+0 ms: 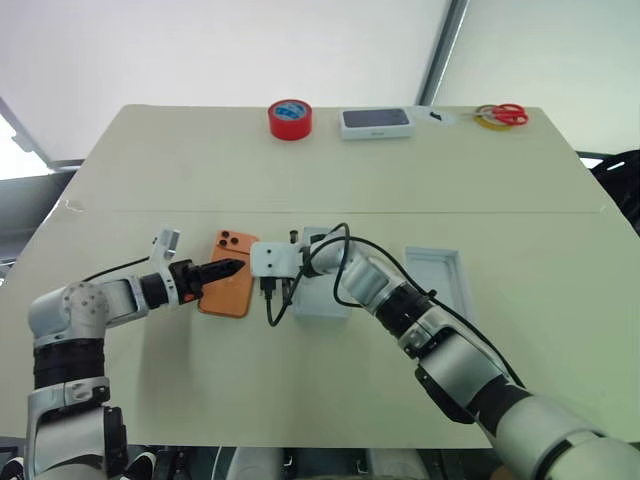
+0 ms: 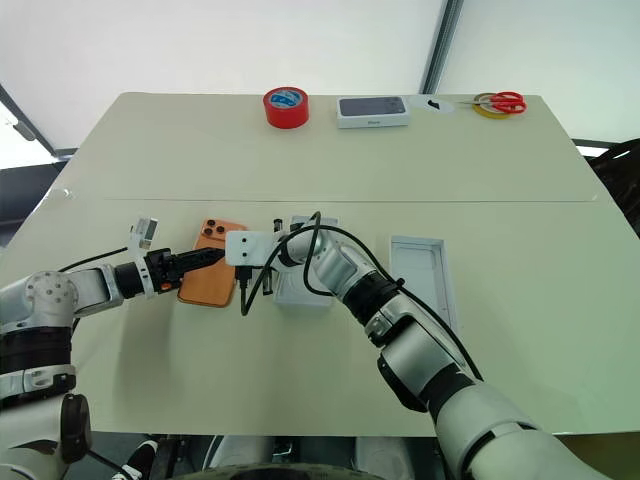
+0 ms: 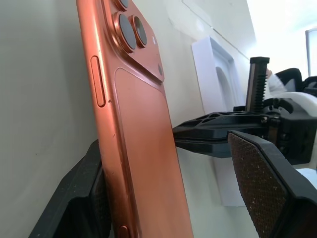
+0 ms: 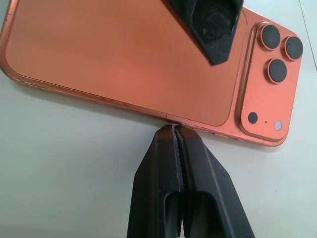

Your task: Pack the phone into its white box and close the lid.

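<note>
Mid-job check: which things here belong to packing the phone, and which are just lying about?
Job: phone; white box piece beside it; white tray further right, box or lid, cannot tell.
Lying about: red tape; dark-topped box; scissors; yellow tape.

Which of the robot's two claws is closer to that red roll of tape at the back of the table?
Neither clearly. The left gripper and right gripper are both at the phone, far short of the red tape.
</note>
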